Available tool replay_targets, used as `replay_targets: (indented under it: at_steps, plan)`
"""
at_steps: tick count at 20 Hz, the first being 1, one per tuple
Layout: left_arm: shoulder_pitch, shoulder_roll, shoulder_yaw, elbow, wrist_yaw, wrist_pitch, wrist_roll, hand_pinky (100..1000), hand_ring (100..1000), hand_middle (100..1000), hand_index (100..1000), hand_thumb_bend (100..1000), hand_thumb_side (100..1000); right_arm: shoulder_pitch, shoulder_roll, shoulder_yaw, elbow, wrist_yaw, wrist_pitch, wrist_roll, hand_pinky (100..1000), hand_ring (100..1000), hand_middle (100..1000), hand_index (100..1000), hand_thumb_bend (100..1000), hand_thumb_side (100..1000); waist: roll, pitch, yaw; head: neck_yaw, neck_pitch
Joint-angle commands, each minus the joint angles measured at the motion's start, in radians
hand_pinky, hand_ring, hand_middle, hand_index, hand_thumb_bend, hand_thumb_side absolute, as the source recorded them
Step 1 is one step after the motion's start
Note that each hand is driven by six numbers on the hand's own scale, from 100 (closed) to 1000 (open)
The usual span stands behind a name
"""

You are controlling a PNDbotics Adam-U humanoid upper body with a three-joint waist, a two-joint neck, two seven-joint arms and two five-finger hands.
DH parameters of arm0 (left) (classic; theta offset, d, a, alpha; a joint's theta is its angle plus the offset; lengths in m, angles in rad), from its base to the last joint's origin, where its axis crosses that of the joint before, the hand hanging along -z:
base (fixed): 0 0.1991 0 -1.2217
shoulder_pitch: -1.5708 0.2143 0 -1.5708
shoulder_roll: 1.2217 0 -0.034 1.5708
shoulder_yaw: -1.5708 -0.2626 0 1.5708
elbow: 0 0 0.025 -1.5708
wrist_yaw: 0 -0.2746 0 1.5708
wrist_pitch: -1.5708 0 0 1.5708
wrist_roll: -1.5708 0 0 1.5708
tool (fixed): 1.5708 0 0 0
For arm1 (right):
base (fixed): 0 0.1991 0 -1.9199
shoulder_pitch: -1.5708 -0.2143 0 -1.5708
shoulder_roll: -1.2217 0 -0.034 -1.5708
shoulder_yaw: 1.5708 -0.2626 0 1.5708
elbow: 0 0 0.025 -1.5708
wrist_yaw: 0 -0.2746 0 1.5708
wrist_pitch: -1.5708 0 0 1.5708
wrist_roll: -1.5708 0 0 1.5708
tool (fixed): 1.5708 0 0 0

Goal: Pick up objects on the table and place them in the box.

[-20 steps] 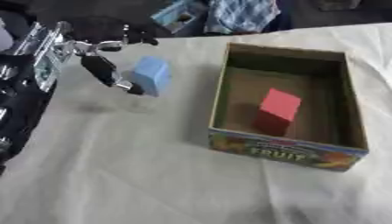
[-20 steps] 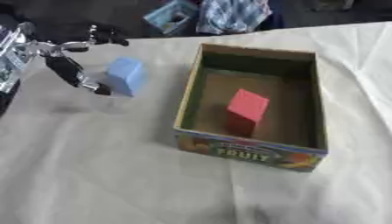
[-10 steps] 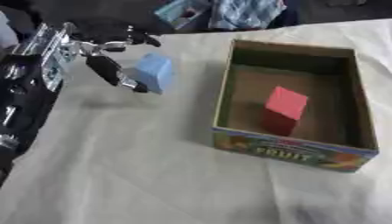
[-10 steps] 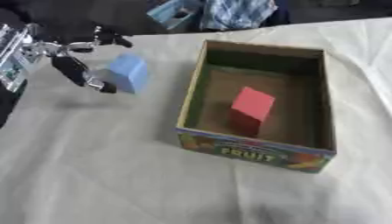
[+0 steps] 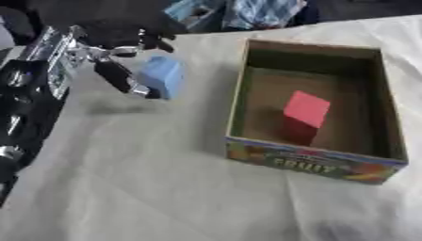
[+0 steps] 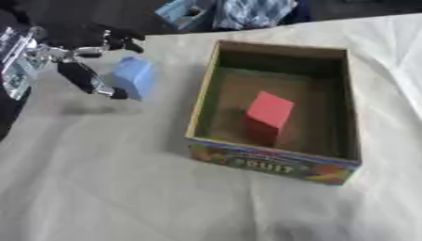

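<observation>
A light blue block (image 5: 162,76) rests on the cream tablecloth, left of the box. My left hand (image 5: 114,75) comes in from the left edge and is open at it, thumb on the near side and fingers (image 5: 150,40) over the top. A cardboard box (image 5: 237,96) with a printed fruit front stands at the right, open at the top. A red block (image 5: 306,112) lies on its floor. My right hand shows in neither view.
The black arm with silver joints (image 5: 29,99) runs down the left edge. A blue object (image 5: 194,12) and checked cloth (image 5: 265,10) lie past the table's far edge. Wrinkled cloth (image 5: 148,188) covers the near table.
My left hand is still open at the blue block and has barely moved. The whole picture has shifted slightly, so the camera moved.
</observation>
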Motion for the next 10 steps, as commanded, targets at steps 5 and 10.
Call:
replay_targets:
  at_steps: [5,10]
  plan:
    - [-0.028,0.035,0.023,0.006,-0.08,-0.149,-0.103,780,910,1000,954,550,851,-0.01,0.0,0.003,-0.02,0.02,0.002,0.016,866,743,546,886,471,904,-0.003,-0.009,-0.002,0.012,-0.02]
    - [-0.026,0.03,0.006,0.026,-0.093,-0.149,-0.118,779,909,1000,951,523,870,-0.013,0.005,0.008,-0.02,0.026,0.007,0.025,867,743,545,888,468,902,-0.004,0.001,0.004,0.017,-0.024]
